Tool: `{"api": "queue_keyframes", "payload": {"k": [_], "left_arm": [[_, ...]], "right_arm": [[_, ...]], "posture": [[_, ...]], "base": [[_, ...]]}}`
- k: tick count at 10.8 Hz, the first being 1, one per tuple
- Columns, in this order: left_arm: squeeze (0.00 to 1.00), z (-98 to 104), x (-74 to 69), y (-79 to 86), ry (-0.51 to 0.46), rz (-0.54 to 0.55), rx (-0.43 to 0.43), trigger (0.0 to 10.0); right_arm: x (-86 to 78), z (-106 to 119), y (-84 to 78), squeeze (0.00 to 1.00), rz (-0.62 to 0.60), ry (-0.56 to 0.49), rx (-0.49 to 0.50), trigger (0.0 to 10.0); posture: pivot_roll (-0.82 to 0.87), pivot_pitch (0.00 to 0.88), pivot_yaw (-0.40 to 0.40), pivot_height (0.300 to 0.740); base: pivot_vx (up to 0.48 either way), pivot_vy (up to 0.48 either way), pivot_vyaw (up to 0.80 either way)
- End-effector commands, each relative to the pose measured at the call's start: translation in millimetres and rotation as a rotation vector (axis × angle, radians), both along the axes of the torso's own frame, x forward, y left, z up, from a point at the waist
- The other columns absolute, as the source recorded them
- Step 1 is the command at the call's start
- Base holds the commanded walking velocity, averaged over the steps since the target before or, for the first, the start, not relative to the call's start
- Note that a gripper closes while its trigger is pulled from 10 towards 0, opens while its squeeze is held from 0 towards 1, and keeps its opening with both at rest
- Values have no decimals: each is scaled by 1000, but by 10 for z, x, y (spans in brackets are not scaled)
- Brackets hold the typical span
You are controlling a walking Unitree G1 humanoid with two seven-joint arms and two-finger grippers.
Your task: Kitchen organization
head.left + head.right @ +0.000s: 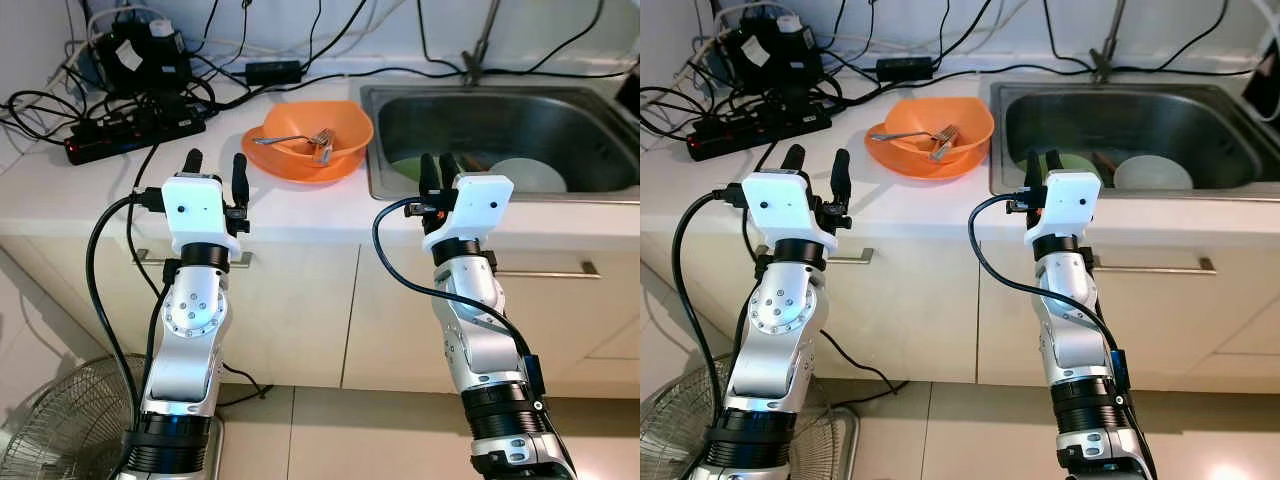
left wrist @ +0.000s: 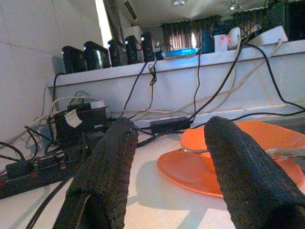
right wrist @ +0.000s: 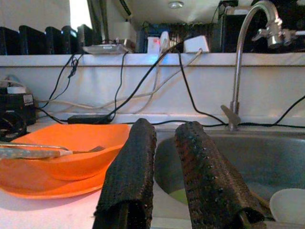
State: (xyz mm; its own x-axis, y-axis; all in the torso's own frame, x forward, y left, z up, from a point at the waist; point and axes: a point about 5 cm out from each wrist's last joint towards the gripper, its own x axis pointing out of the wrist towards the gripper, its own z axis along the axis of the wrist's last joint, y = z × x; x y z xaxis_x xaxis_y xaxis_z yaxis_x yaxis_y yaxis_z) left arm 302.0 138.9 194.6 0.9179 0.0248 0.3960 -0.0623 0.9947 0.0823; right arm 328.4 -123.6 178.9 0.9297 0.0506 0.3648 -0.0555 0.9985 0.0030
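white counter [image 1: 300, 215] — orange bowl [image 1: 308, 140] | steel sink [image 1: 500, 120] | floor fan [image 1: 55, 420]

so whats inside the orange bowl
Two metal forks lie in the orange bowl on the counter, tines near its middle. The near wall hides part of the bowl's floor.

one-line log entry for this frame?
left gripper: open, empty | right gripper: open, empty | orange bowl: on counter, holds forks | sink: dishes inside

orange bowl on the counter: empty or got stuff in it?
Not empty. The orange bowl sits upright on the counter left of the sink, with forks lying inside. No food visible.
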Motion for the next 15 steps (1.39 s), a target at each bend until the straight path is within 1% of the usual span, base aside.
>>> {"api": "queue_keyframes", "payload": {"k": [1, 10, 15], "left_arm": [[0, 3, 11, 8, 5, 11, 7, 10000], [0, 40, 24, 11, -10, 12, 9, 10000], [0, 49, 28, 5, -15, 13, 13, 10000]], "right_arm": [[23, 2, 11, 0, 6, 11, 5, 10000], [28, 4, 22, 0, 6, 6, 7, 10000], [27, 5, 14, 0, 3, 5, 7, 10000]], "posture": [[129, 0, 39, 740], [129, 0, 44, 740], [126, 0, 44, 740]], "base": [[277, 0, 0], [325, 0, 0], [424, 0, 0]]}}
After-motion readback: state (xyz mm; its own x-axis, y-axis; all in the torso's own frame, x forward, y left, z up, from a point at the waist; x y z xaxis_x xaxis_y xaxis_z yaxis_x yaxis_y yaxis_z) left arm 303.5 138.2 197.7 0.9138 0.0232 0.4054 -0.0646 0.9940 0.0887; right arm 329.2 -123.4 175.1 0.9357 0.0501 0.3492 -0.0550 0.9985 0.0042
